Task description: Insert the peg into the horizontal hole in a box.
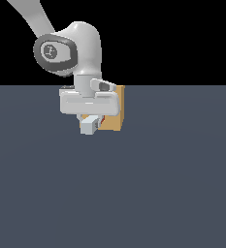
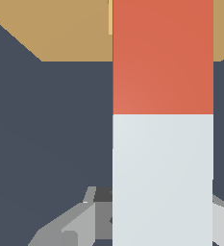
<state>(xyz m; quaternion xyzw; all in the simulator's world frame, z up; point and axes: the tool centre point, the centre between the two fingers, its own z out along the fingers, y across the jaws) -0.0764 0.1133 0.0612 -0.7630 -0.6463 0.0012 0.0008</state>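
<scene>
Here, the gripper (image 1: pixel 90 117) pinched the peg (image 2: pixel 162 129), its red end reaching over the box (image 1: pixel 115 118); insertion looked under way, the next push needing straight, level travel.

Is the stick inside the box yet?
Cannot tell. The stick's red end reaches the box, but its tip runs off the wrist view and the hole is hidden.

- Lighting: even, flat simulator light in both views; source direction cannot be told.
- Shadows: none cast on the grey floor (image 1: pixel 172 193); soft shading only on the arm (image 1: pixel 80 43).
- Glare: none.
- Background: pure black above the floor.
- Sharpness: edges crisp but jagged, low resolution; no blur or edge distortion.
</scene>
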